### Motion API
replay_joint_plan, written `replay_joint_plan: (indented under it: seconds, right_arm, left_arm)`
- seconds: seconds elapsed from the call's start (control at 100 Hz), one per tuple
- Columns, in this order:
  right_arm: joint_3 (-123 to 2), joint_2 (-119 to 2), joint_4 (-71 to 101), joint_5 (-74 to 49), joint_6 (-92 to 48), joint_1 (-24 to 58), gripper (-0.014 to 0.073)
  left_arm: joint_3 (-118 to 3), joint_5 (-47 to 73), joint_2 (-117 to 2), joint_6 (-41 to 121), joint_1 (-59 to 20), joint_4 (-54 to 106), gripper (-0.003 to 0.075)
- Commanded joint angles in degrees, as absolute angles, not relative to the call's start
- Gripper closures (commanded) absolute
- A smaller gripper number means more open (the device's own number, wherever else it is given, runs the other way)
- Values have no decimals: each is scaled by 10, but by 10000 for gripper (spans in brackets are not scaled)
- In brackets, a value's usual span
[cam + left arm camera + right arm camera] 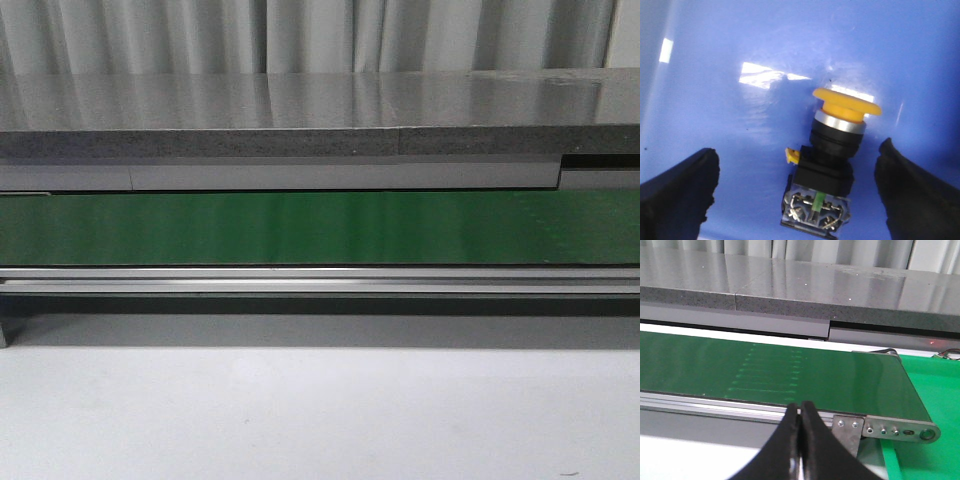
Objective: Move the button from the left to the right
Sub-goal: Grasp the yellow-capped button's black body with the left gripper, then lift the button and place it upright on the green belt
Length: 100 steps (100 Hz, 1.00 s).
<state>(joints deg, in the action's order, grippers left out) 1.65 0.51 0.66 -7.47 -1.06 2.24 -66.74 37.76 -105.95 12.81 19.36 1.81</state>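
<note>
Task barely begun: in the left wrist view the left gripper (795, 190), fingers spread apart, straddles the unlifted button (832, 160) on a blue surface (715, 50), while the right gripper (800, 440), fingers pressed together, is seen before the bare green belt (765, 375).

Button (832, 150) on its side on a glossy blue surface (715, 115); bare green belt (320, 228) above white tabletop (320, 410).

Belt: long green conveyor belt (320, 228) on a silver metal frame (320, 279)
Behind: grey stone slab (300, 110)
Below: white surface (320, 415)
</note>
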Motion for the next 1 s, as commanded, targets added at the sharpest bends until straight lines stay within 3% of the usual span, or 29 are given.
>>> replay_joint_plan:
  seconds: [0.0, 0.52, 0.62, 0.8, 0.99]
  right_arm:
    - [17, 15, 0, -28, -13, 21, 662]
    - [17, 15, 0, -28, -13, 21, 662]
    - [17, 15, 0, -28, -13, 21, 662]
    - [17, 15, 0, -28, -13, 21, 662]
    - [17, 15, 0, -28, -13, 21, 662]
  left_arm:
    - [-682, 359, -1046, 130, 191, 28, 130]
    - [-682, 354, -1081, 130, 191, 38, 151]
    - [-682, 361, -1081, 130, 191, 43, 243]
    - [-682, 378, -1080, 130, 191, 47, 489]
    - [-682, 384, -1059, 130, 191, 47, 676]
